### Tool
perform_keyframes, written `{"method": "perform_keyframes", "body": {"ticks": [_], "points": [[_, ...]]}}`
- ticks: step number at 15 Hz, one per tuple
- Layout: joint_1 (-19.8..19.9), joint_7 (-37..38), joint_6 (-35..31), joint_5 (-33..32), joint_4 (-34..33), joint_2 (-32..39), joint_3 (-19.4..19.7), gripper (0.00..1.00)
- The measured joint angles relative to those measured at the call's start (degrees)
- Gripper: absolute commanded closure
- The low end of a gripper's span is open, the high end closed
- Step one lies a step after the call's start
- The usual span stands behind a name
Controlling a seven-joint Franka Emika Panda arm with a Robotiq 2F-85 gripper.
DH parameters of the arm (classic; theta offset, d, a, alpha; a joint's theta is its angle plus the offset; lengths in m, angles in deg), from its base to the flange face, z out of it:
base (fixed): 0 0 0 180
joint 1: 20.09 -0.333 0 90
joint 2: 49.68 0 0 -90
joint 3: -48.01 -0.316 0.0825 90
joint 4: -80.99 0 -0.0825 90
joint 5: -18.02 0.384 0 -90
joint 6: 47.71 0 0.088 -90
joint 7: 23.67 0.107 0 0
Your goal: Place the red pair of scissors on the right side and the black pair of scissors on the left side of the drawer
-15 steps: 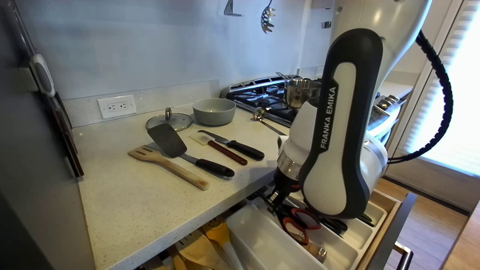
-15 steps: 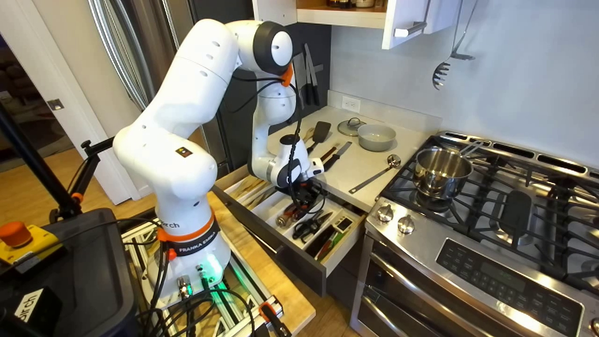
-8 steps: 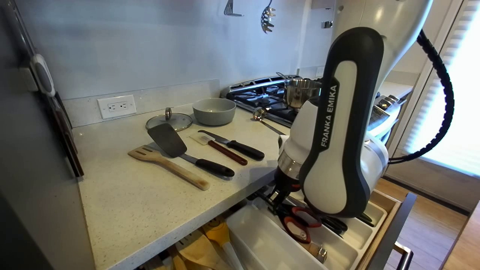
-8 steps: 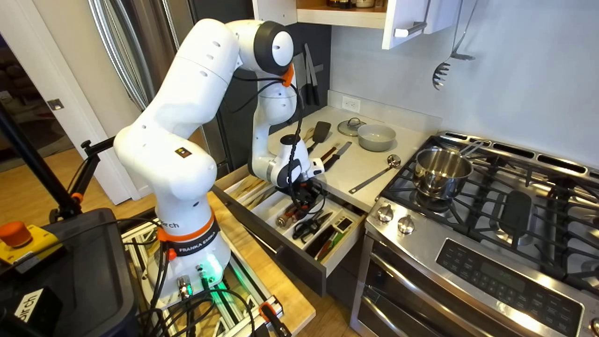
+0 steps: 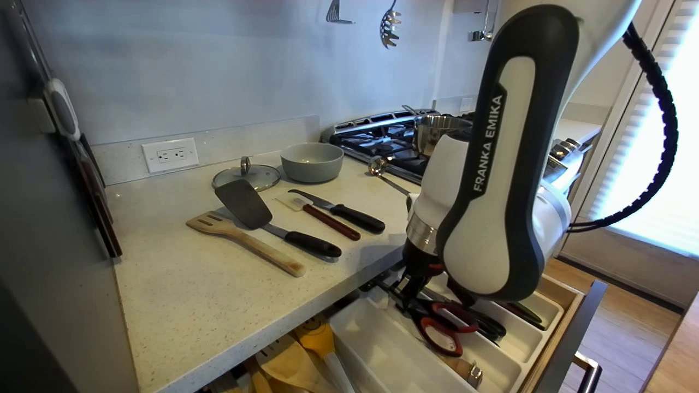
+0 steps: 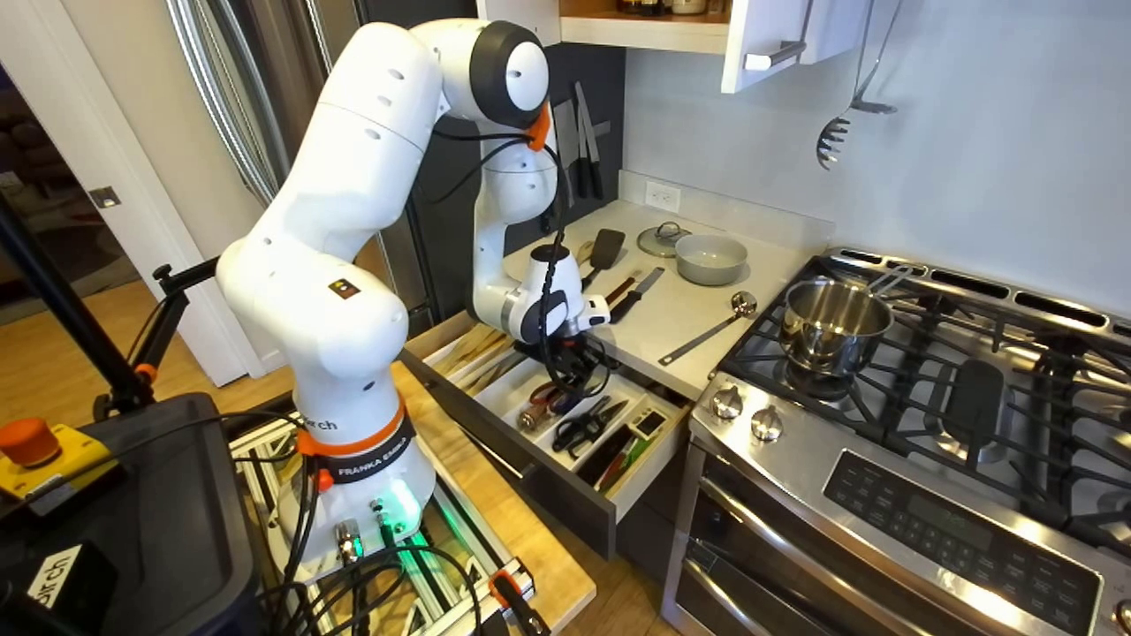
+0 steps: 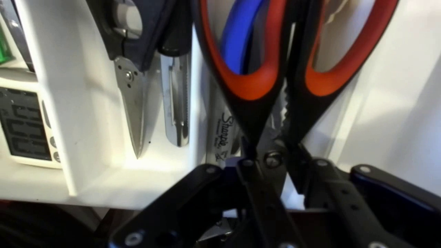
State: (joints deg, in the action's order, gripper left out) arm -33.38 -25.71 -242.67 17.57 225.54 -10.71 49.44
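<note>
The red pair of scissors point(image 7: 253, 86) is at my gripper, handles pointing away from the wrist; it also shows in both exterior views point(image 5: 427, 331) point(image 6: 542, 389). My gripper point(image 7: 272, 163) is shut on it near the pivot, and the fingers hide most of its blades. In the exterior views my gripper point(image 5: 405, 295) point(image 6: 574, 364) is low over the drawer point(image 6: 654, 466). The black pair of scissors point(image 7: 130, 86) lies in the compartment beside, left in the wrist view; it also shows in both exterior views point(image 5: 491, 328) point(image 6: 579, 431).
A box cutter point(image 7: 175, 103) lies beside the black scissors. A marker point(image 7: 220, 137) and a blue-handled item point(image 7: 237, 38) lie under the red scissors. A timer point(image 7: 26, 124) is farther left. The counter edge point(image 5: 327, 297) is close to my gripper; a spatula point(image 5: 246, 204) lies on the counter.
My arm has risen slightly, and the red scissors have shifted a little with my gripper. A wooden-handled item under them has shifted slightly. The black scissors have not moved.
</note>
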Motion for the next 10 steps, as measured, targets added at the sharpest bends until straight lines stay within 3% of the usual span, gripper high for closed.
{"method": "perform_keyframes", "body": {"ticks": [6, 10], "points": [[1.52, 2.14, 8.06, 0.05, 1.14, -4.16, -1.71, 0.93], [0.71, 3.17, 12.68, 0.05, 1.42, -6.18, -0.37, 0.93]]}}
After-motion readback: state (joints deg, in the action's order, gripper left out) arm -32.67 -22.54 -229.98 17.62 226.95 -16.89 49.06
